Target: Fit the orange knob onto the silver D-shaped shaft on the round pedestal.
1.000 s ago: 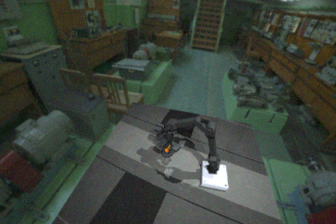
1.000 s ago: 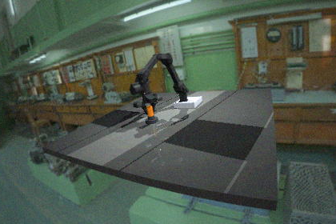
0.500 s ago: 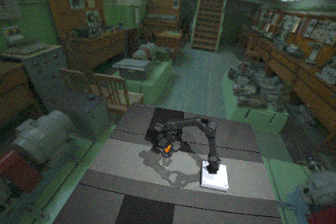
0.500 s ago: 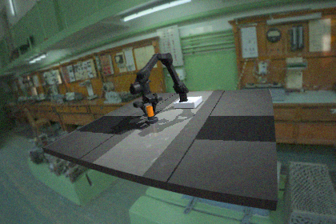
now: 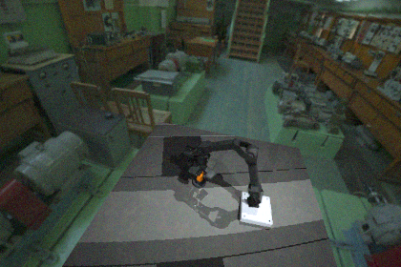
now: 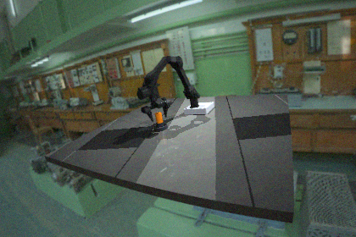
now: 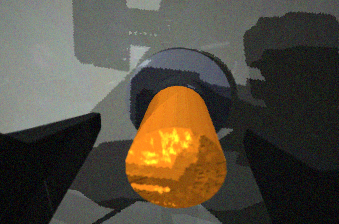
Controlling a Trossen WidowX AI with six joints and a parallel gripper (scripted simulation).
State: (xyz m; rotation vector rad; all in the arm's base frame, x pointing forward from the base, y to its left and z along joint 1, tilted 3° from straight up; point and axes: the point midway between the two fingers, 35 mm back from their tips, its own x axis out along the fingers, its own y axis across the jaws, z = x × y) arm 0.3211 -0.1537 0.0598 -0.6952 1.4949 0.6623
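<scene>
The orange knob [image 5: 200, 176] [image 6: 158, 118] [image 7: 175, 150] stands upright on the dark round pedestal [image 6: 161, 127] [image 7: 207, 66], near its middle. No silver shaft shows; the knob hides it, as well as the hole and both flat sides. In the wrist view the knob's lower end is close against the raised centre of the pedestal, but I cannot tell whether a small gap remains. My gripper [image 6: 158, 117] [image 7: 173, 127] is open wide, one finger on each side of the knob, and neither finger touches it.
The arm's white base plate [image 5: 256, 215] [image 6: 204, 109] sits on the dark table [image 5: 144, 210] [image 6: 191, 169], and the arm arches over from it. Shadows of the arm fall across the table around the pedestal. Workshop benches and machines stand beyond the table.
</scene>
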